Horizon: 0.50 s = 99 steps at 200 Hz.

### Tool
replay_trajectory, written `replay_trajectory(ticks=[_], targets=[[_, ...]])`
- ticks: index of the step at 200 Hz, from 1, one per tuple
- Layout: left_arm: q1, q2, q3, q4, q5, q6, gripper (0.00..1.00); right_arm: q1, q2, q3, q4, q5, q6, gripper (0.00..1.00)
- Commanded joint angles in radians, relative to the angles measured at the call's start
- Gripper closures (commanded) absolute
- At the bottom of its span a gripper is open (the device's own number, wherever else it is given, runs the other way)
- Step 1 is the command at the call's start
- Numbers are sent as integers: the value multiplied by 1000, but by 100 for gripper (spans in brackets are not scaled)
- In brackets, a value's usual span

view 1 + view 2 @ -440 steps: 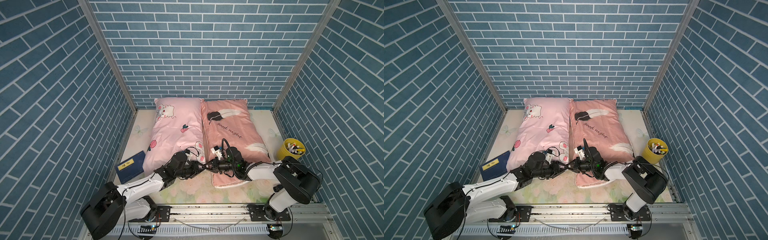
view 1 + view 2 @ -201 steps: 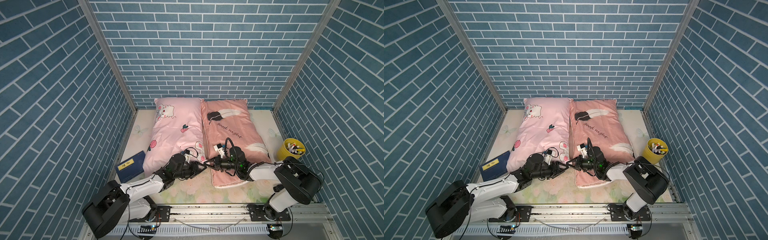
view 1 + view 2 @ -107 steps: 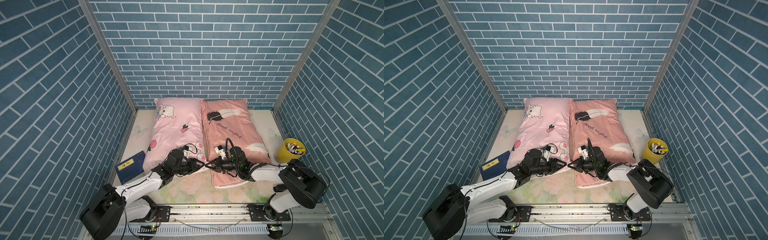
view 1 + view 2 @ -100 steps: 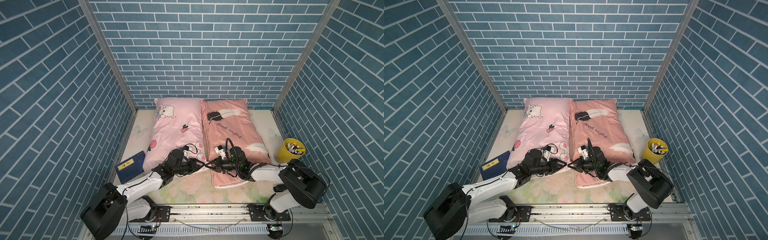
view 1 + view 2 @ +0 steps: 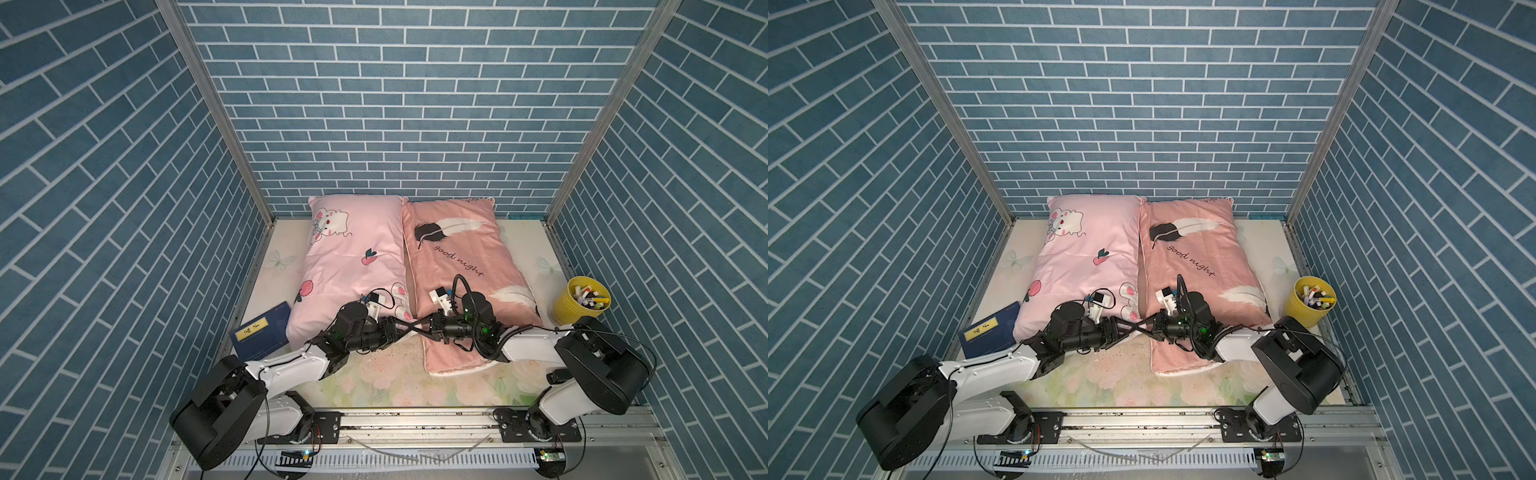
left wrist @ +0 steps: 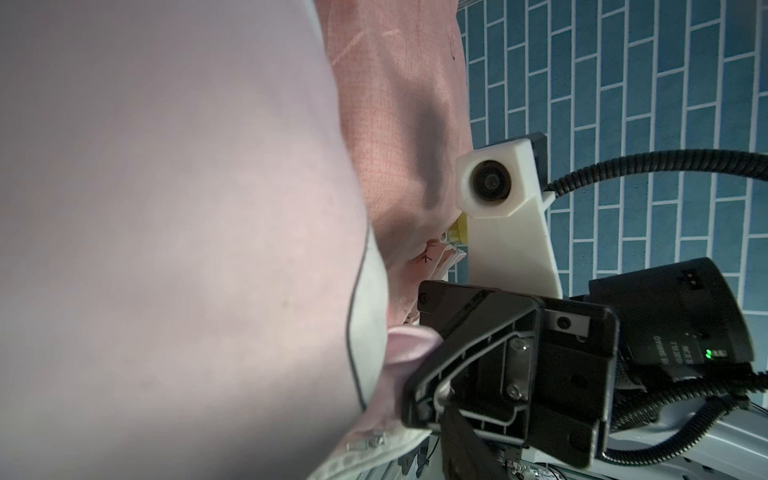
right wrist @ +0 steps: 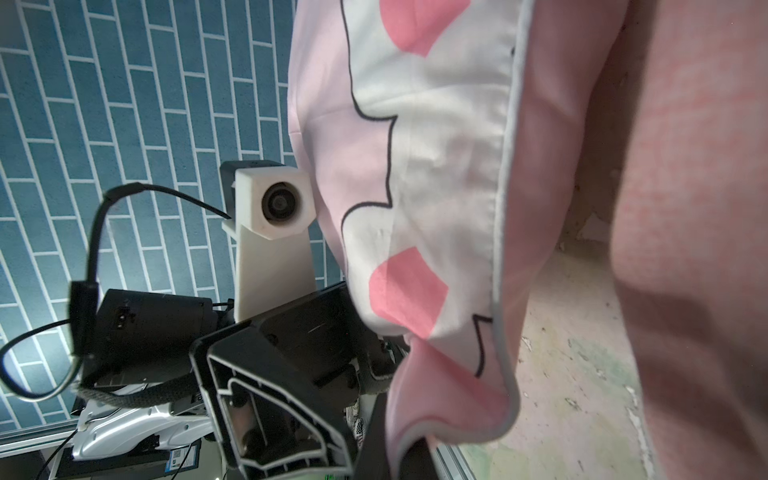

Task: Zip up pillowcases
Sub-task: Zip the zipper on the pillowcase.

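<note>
Both the bunny pillowcase and feather pillowcase lie on a floral mat inside blue brick walls; right gripper pinches the bunny corner; left gripper, fingers half spread, crosses its tips.

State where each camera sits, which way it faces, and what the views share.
Both top views: high above the front, looking down toward the back wall; show left arm, right arm, bunny pillowcase, feather pillowcase.
Left wrist: on the left arm, against the bunny pillowcase, facing the right arm's fingers and right wrist camera.
Right wrist: on the right arm, facing the left arm's fingers and left wrist camera.
Shared: both wrist views show the bunny pillowcase's corner from opposite sides.
</note>
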Motion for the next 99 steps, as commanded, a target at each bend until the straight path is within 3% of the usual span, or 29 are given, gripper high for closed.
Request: replay_trajectory(ticks=[1,47,99], targets=[[-22,34,-20,80,-2,-46,47,-6,18,-8,70,-7,45,100],[-45,130,-34,261,-2,-129,52,-5,19,-14,40,1,23,100],[-46,121,-37,220,-13,-127,61,-6,-52,6,-210,31,-120,100]])
